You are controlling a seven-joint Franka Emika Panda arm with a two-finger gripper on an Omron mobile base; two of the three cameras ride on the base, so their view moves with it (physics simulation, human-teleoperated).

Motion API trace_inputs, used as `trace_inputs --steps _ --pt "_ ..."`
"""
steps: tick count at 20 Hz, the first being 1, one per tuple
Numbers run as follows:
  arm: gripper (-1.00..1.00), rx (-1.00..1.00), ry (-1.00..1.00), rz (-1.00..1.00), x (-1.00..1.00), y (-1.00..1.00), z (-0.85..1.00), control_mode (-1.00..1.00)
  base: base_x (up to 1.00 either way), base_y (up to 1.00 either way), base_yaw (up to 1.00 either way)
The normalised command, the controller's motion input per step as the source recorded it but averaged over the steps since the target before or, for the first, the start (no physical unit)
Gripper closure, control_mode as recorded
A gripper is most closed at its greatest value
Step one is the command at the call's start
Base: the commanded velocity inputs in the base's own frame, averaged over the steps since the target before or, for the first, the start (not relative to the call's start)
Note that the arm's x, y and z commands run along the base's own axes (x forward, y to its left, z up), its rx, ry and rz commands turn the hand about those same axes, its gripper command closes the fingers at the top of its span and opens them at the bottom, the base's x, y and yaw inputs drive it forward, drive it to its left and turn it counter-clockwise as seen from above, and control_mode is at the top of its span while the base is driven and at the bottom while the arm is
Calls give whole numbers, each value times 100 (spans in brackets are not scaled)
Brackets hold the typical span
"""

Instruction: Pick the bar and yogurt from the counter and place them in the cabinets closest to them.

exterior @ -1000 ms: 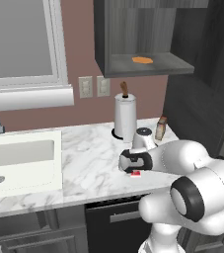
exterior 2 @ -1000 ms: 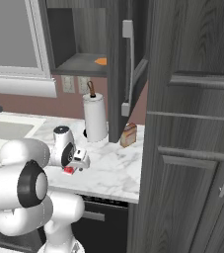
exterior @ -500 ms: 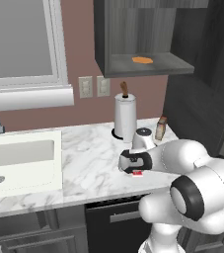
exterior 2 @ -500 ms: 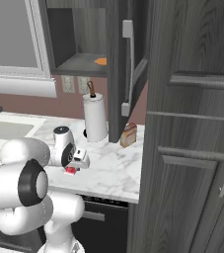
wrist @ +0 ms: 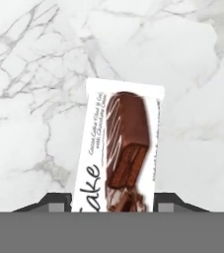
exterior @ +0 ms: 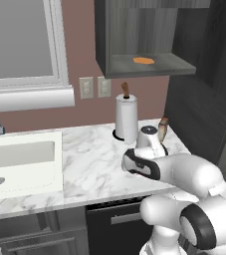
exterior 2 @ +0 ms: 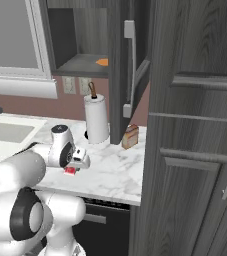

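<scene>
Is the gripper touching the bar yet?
Touching. Hand view: the bar sits between the gripper fingertips, both tips flush against its long edges.

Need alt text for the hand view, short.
A bar in a white wrapper picturing a chocolate bar lies flat on the white marble counter, its near end between the two dark fingertips of the gripper.

Arm bent low, forward; tool (wrist: 114, 203) pointing straight down, jaws pressed against both sides of bar (wrist: 119, 151).

Marble counter (exterior: 89, 164) (grey-veined) bears the bar (wrist: 121, 153), flat.
</scene>
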Motion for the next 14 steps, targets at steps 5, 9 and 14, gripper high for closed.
trace_inputs --steps 5,9,14 --pt "100 0 -3 0 -59 -8 29 -100 0 0 0" --pt "100 0 0 0 -50 -11 35 -100 0 0 0" --pt "100 0 0 0 -39 -12 48 -100 0 0 0"
